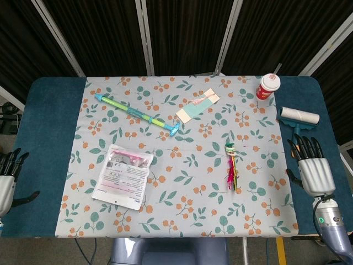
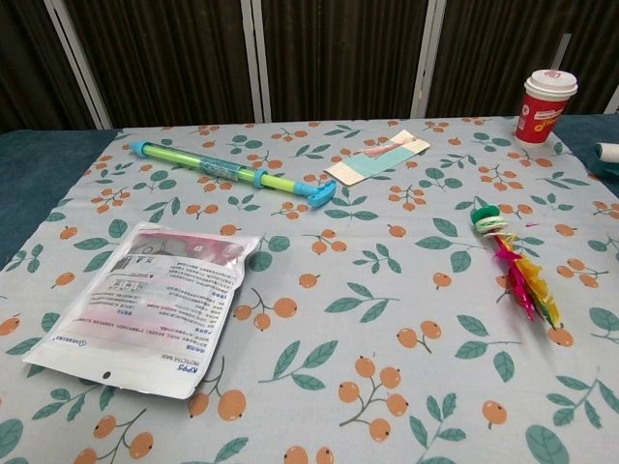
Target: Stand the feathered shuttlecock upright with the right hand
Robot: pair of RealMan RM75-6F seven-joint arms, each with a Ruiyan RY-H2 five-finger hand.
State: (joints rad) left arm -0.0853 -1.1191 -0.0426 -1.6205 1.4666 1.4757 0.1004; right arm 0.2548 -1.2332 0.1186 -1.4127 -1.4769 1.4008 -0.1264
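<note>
The feathered shuttlecock [image 1: 232,167] is seen lying flat on the flowery cloth [image 1: 187,221], its green base [image 2: 486,217] toward the far side and its bright feathers toward the robot. The right hand [image 1: 312,165] is held above the blue table [image 1: 47,127] near it, fingers spread, nothing held. The left hand [image 1: 7,175] is kept at the other edge, fingers apart, nothing held

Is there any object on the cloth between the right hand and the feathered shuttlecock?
No. In the head view only bare tablecloth lies between the right hand and the feathered shuttlecock.
</note>
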